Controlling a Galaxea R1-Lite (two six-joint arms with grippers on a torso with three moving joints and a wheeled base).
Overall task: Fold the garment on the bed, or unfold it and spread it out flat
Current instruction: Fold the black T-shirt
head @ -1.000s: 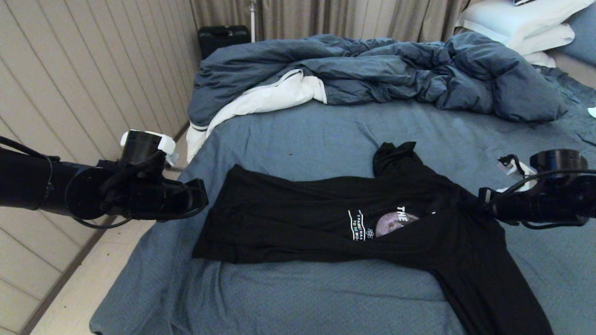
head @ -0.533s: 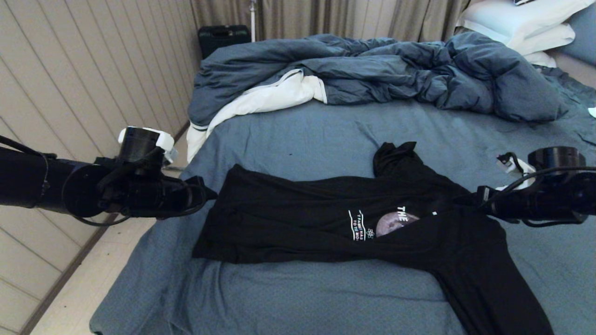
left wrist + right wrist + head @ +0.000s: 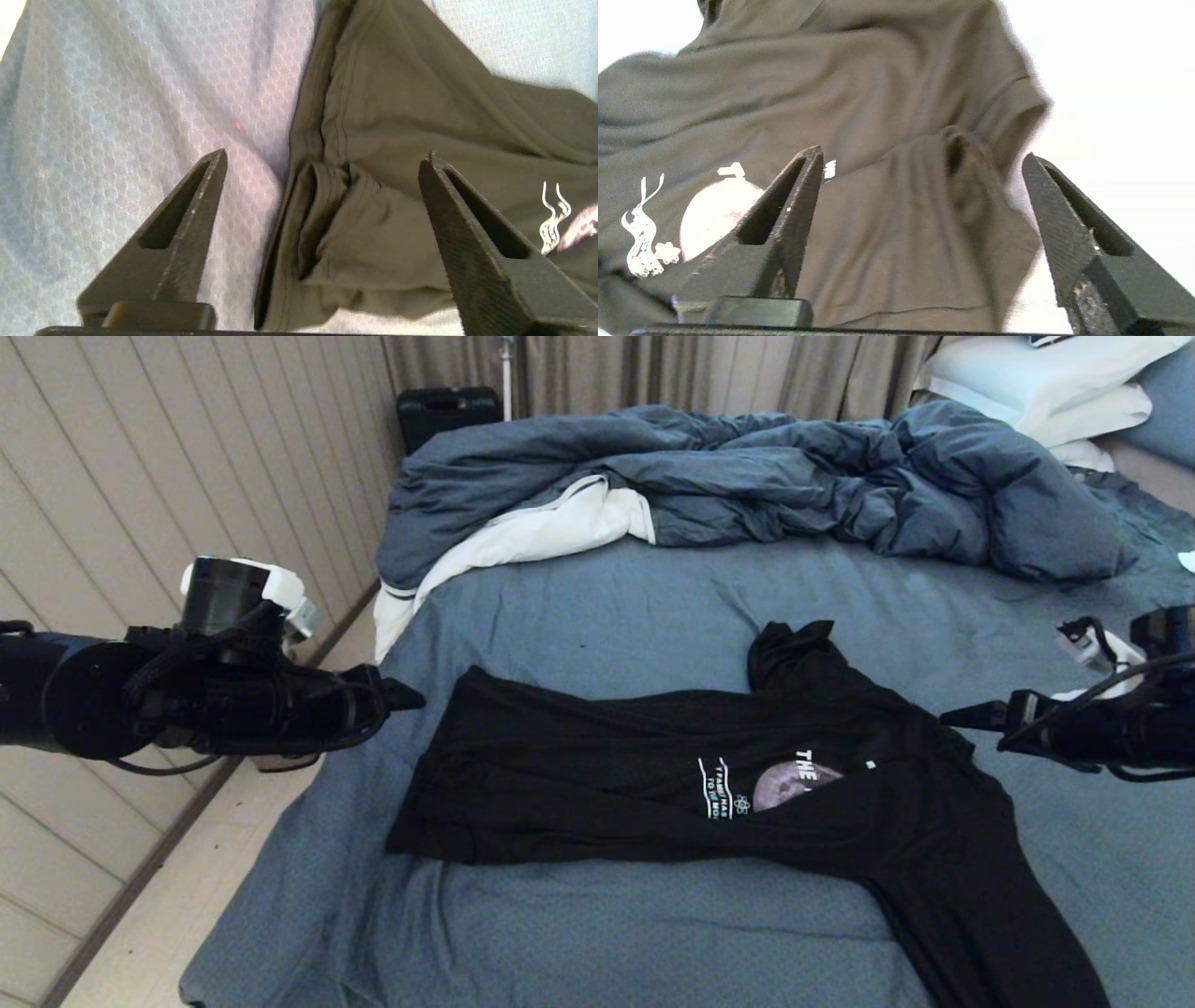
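The garment (image 3: 597, 775), a black T-shirt with a grey moon print and white lettering, lies folded lengthwise and slantwise on the bed (image 3: 607, 607). One part of it trails toward the near right corner. My left gripper (image 3: 406, 695) hovers just off the shirt's left end, open and empty. In the left wrist view its fingers (image 3: 323, 156) straddle the bunched edge of the garment (image 3: 397, 116) from above. My right gripper (image 3: 962, 717) hangs open at the shirt's right side. In the right wrist view the gripper (image 3: 922, 153) stands over a puckered fold of the garment (image 3: 854, 84), holding nothing.
A rumpled dark-blue duvet (image 3: 747, 476) with white lining fills the far half of the bed. White pillows (image 3: 1046, 383) lie at the far right. A black case (image 3: 446, 411) stands by the curtains. A panelled wall and a floor strip (image 3: 168, 896) run along the bed's left side.
Both grippers have opened and let go of the shirt. The left arm has risen a little, and so has the right arm. The shirt lies where it was.
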